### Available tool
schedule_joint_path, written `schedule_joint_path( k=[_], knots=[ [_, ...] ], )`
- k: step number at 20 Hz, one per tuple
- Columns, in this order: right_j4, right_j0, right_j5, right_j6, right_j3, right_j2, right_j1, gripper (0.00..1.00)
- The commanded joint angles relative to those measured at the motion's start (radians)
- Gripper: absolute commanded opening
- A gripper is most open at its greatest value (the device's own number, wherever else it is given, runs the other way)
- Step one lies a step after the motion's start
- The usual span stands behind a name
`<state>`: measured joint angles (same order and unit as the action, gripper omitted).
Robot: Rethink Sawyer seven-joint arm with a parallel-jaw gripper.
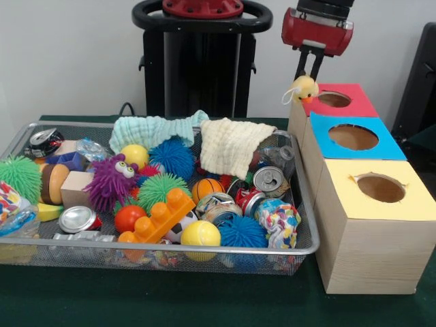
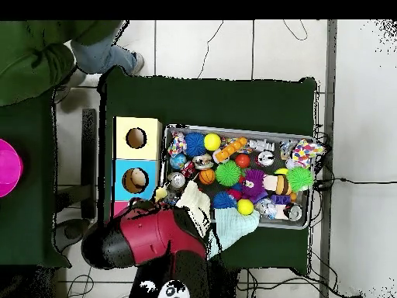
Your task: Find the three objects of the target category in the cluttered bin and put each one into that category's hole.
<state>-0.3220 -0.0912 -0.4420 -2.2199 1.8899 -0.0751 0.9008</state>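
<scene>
Item: black two-fingered gripper point(image 1: 306, 75), fingers closed on a small yellow plush duck point(image 1: 304, 88). You see the duck hanging clear of the tray, just beside the left edge of the red-topped wooden box point(image 1: 354, 105) and its round hole point(image 1: 334, 99). Blue-topped box point(image 1: 381, 146) and yellow-topped box point(image 1: 415, 204) adjoin. Silver wire-mesh bin point(image 1: 310, 242): balls, cans, cloths.

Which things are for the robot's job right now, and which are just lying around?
For the job: the pincer, the yellow duck it holds, the red-topped box beside it, the mesh bin.

Just lying about, it seems: cream cloth, crushed can, orange block, purple fuzzy monster, blue-topped box.
</scene>
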Motion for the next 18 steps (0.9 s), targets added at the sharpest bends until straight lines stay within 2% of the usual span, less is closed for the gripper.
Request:
schedule_joint_path(
  k=[1, 3, 9, 13, 18],
  knots=[
    [0.087, 0.067, 0.041, -0.133, 0.06, 0.038, 0.043, 0.0],
    [0.11, 0.089, -0.007, -0.094, 0.091, 0.062, 0.045, 0.0],
    [0.149, 0.12, -0.019, -0.078, 0.123, 0.089, 0.02, 0.0],
    [0.188, 0.15, -0.018, -0.059, 0.151, 0.122, 0.041, 0.0],
    [0.228, 0.194, -0.067, -0.017, 0.191, 0.157, 0.061, 0.0]
  ],
)
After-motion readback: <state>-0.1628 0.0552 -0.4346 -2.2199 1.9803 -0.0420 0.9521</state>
